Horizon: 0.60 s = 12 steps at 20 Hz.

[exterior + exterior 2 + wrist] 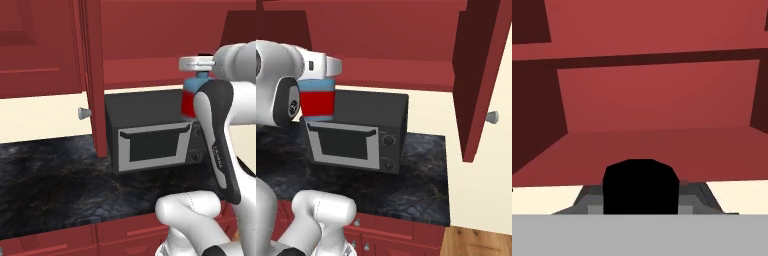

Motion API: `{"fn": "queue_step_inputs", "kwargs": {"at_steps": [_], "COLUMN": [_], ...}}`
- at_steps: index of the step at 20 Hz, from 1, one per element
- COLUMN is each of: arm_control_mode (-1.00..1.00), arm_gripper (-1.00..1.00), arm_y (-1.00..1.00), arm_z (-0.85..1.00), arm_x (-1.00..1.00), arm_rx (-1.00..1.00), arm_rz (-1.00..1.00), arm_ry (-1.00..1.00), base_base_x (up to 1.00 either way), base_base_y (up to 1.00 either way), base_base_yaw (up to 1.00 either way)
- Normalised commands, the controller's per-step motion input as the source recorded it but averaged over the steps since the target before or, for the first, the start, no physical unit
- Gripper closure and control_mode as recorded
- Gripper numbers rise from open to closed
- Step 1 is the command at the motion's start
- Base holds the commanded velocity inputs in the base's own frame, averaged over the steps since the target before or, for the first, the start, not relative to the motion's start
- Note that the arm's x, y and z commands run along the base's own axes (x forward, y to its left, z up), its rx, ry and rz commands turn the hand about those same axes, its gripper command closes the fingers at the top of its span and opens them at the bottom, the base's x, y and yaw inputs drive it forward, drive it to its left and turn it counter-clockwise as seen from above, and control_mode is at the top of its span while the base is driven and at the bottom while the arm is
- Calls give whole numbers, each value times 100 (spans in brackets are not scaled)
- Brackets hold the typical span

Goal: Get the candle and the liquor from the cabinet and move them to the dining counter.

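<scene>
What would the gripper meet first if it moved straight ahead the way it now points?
Probably the back panel of the cabinet: the gripper, holding the liquor, faces the open shelf, and nothing stands between, though depth is unclear.

Counter: black marbled stone top, running along the cream wall above red drawer fronts.
On the counter: a dark microwave with a grey-framed door, a handle across the top of that door and two round knobs at its right side; it sits back near the wall.
Cabinet shelf: red wooden floor inside the open cabinet, directly above the microwave; the stretch in the hand view is bare.
</scene>
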Motion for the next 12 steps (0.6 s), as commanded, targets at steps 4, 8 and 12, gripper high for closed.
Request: {"fn": "queue_step_inputs", "kwargs": {"at_steps": [4,8,12], "arm_control_mode": [-100,-100,-100], "arm_gripper": [100,100,100], "arm_y": [-5,-3,0], "arm_z": [-18,-18,-12], "arm_x": [-66,-42,-23], "arm_rx": [0,-1,-2], "arm_rz": [0,0,0], "arm_ry": [0,0,4], "base_base_x": [0,0,0], "base_base_y": [0,0,0], "base_base_yaw": [0,0,0]}}
